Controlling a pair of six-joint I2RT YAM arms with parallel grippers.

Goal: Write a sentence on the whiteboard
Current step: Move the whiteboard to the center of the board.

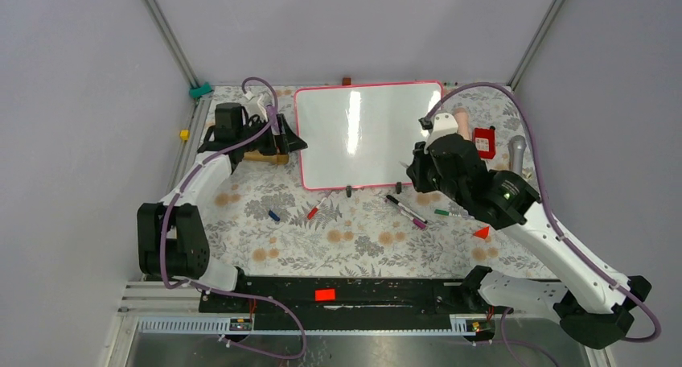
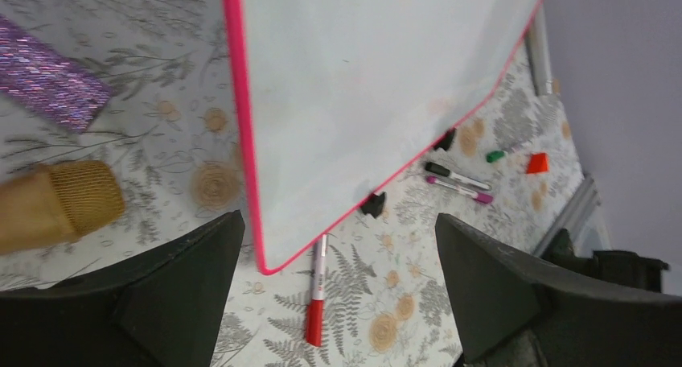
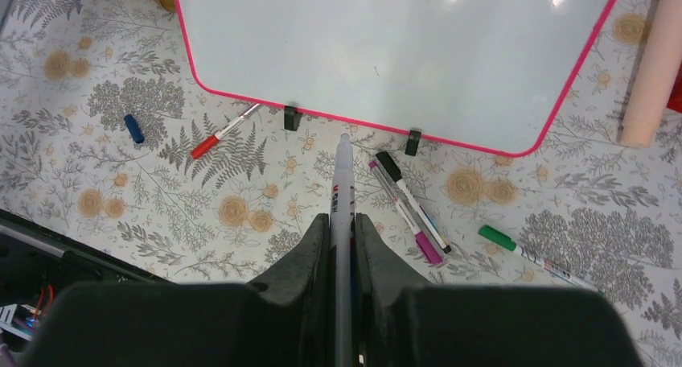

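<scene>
The whiteboard (image 1: 370,134) stands tilted back at the back middle of the table, pink-framed, with two black clips (image 3: 293,117) on its near edge. Its surface is blank; no sentence shows on it in any view. My right gripper (image 1: 417,171) is shut on a white-bodied marker (image 3: 343,174), held just off the board's near right edge with its tip pointing at the board (image 3: 386,53). My left gripper (image 1: 283,140) is open and empty, at the board's left edge; in the left wrist view its jaws (image 2: 338,220) straddle the board's near left corner (image 2: 265,264).
A red-capped marker (image 1: 316,208), a blue cap (image 1: 274,216), black and purple markers (image 1: 406,210) and a green marker (image 1: 441,212) lie in front of the board. A pink cylinder (image 1: 462,121) and red box (image 1: 484,142) sit right of it. A brown mesh cone (image 2: 64,202) lies left.
</scene>
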